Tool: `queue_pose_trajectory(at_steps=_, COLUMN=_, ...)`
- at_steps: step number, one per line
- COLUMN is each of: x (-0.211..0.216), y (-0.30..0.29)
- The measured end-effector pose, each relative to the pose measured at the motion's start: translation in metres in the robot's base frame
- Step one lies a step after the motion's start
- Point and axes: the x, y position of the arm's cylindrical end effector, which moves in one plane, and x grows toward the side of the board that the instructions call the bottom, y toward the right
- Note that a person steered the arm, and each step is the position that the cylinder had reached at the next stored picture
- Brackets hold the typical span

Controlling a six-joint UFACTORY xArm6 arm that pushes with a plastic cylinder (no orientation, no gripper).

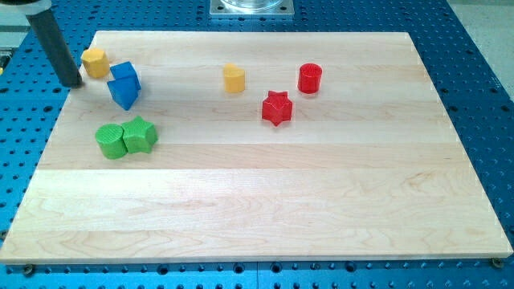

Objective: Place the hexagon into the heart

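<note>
My tip (72, 83) is sitting at the far left of the wooden board (265, 209), near the view's top-left corner. It is a bare dark rod with nothing to open or close, and it is holding nothing. The rod is rising from the tip toward the view's top-left and running out of the picture there.

The yellow hexagon (95, 62) is lying just to the right of my rod, slightly toward the view's top from the tip. It is looking very close to the rod, but I cannot tell whether the two are touching.

The yellow heart (234, 79) is resting well apart from the hexagon, toward the view's right, in the upper middle of the board. Between the two, close to the hexagon, two blue blocks are sitting pressed together: one (125, 75) nearer the view's top and the other (124, 93) just below it. Their exact shapes are hard to make out.

Below the blue pair, a green cylinder (111, 141) and a green star (140, 135) are lying side by side and touching, with the cylinder on the left.

To the right of the heart, a red cylinder (310, 78) is standing, and a red star (277, 108) is lying below and between the heart and that cylinder.
</note>
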Motion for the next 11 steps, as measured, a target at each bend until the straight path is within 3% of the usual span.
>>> queue_pose_trajectory(at_steps=1, x=-0.039, y=0.015)
queue_pose_trajectory(at_steps=3, x=-0.064, y=0.117)
queue_pose_trajectory(at_steps=4, x=-0.093, y=0.065)
queue_pose_trajectory(at_steps=5, x=-0.113, y=0.126)
queue_pose_trajectory(at_steps=6, x=-0.079, y=0.195)
queue_pose_trajectory(at_steps=7, x=-0.062, y=0.227)
queue_pose_trajectory(at_steps=8, x=-0.089, y=0.16)
queue_pose_trajectory(at_steps=9, x=-0.048, y=0.163)
queue_pose_trajectory(at_steps=10, x=-0.03, y=0.208)
queue_pose_trajectory(at_steps=11, x=-0.065, y=0.246)
